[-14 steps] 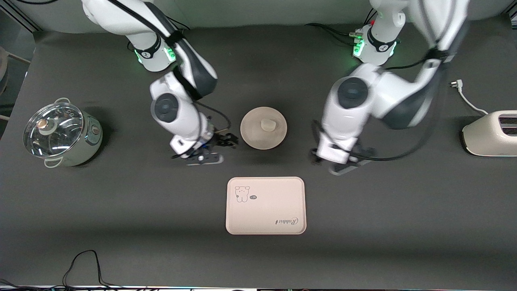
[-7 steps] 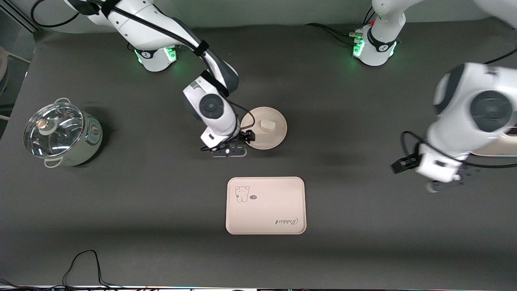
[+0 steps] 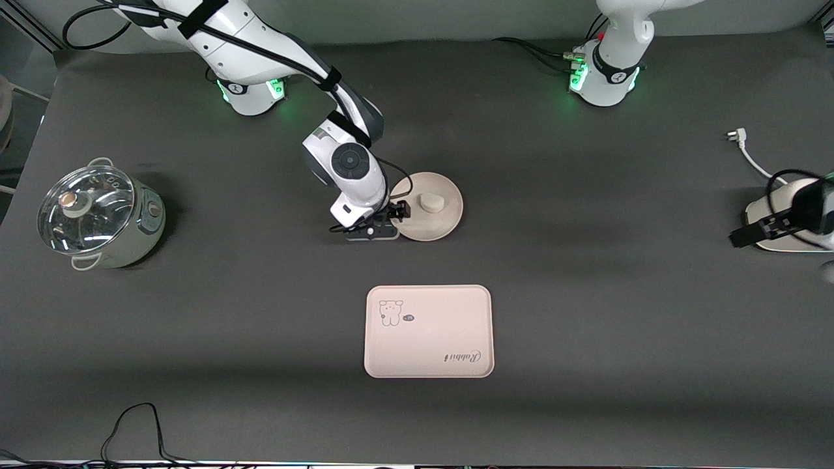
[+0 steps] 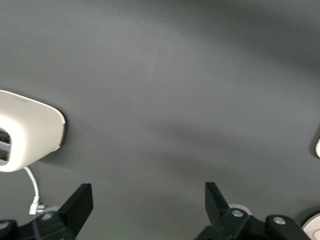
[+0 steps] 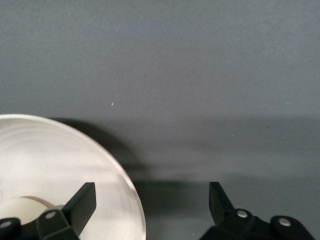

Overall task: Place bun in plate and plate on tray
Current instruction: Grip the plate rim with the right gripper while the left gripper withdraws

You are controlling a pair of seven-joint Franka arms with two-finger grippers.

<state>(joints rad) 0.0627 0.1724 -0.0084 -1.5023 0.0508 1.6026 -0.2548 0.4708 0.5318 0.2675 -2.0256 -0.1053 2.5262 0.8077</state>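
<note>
The round cream plate (image 3: 444, 221) sits mid-table with the small off-white bun (image 3: 430, 202) lying in it. My right gripper (image 3: 398, 214) is low at the plate's rim on the side toward the right arm's end. It is open, with one finger (image 5: 81, 201) over the plate (image 5: 75, 160) and the other outside the rim; the bun (image 5: 22, 206) shows at the frame edge. The cream rectangular tray (image 3: 430, 329) lies nearer the front camera than the plate, with nothing on it. My left gripper (image 3: 743, 236) hangs open over the table beside the toaster, holding nothing (image 4: 149, 202).
A white toaster (image 3: 761, 210) (image 4: 27, 130) with a white plug cable (image 3: 736, 137) stands at the left arm's end. A pot with a glass lid (image 3: 98, 215) stands at the right arm's end. A black cable (image 3: 133, 423) loops near the front edge.
The left arm swung away from beside the plate out to the toaster. The right gripper slid toward the plate and now straddles its rim. Plate, bun and tray have not moved.
</note>
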